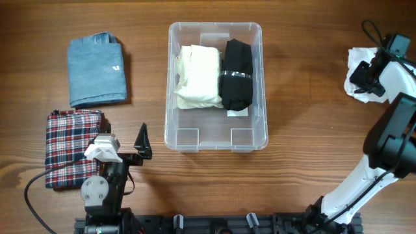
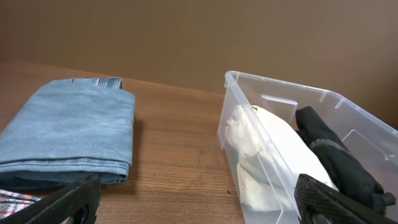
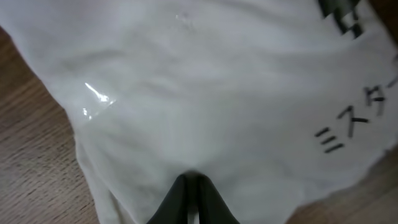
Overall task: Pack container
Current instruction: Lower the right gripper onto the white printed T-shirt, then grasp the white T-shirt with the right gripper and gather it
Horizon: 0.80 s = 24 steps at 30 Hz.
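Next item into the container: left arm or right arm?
Right, probably. Its tool looks closed on the white packet, which lies right of the container. The left tool is open and empty, beside the plaid cloth.

Container (image 1: 215, 148) robot-side end bare; cream garment (image 1: 198, 76), black garment (image 1: 236, 75) block rest.

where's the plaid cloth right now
In the overhead view, the plaid cloth lies on the table at its left near corner, right beside the folded jeans and well left of the container.
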Tool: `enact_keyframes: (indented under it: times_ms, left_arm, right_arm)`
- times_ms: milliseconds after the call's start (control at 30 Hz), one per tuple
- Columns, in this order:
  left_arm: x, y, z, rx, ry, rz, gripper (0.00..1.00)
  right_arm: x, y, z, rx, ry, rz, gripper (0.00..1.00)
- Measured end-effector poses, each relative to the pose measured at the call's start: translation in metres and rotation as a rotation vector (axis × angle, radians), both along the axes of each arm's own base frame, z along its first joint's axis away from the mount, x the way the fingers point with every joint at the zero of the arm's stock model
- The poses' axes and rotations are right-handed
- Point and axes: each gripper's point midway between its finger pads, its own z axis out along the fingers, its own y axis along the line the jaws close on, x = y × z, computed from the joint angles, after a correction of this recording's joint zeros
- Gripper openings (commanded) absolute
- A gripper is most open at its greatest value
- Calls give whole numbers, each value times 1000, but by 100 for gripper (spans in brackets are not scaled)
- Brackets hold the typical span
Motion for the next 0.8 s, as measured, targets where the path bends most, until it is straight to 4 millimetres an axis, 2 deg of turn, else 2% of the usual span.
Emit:
enact_keyframes:
  times_ms: [233,467,633,800]
  left_arm:
    - [0,0,0,0,0,0,100]
    - [0,0,0,0,0,0,100]
    - [0,0,0,0,0,0,100]
    - [0,0,0,0,0,0,100]
  right_arm:
    - [-1,3,-2,24,-1,-11,6]
    - [1,21,-4,164,-43,-93,4]
    - [16,52,-2,350,-116,-141,4]
    - [40,93,4,497,-187,-84,4]
